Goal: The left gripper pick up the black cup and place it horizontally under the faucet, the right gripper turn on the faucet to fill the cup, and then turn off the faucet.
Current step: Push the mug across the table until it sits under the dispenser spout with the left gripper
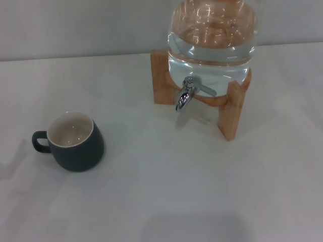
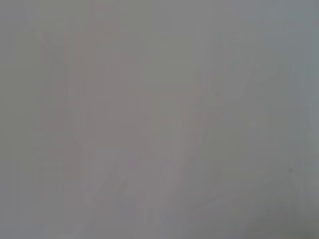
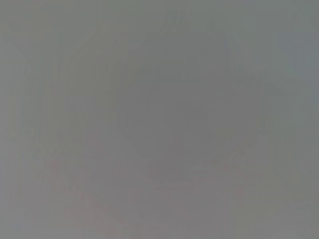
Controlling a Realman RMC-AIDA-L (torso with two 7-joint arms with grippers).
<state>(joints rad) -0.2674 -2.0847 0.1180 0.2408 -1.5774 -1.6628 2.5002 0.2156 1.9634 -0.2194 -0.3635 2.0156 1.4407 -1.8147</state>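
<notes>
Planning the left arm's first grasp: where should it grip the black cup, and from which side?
Likely across the black cup body, from above or its own left. It stands upright, mouth up, loop handle pointing left, with open table all around. Neither gripper is in view.
</notes>
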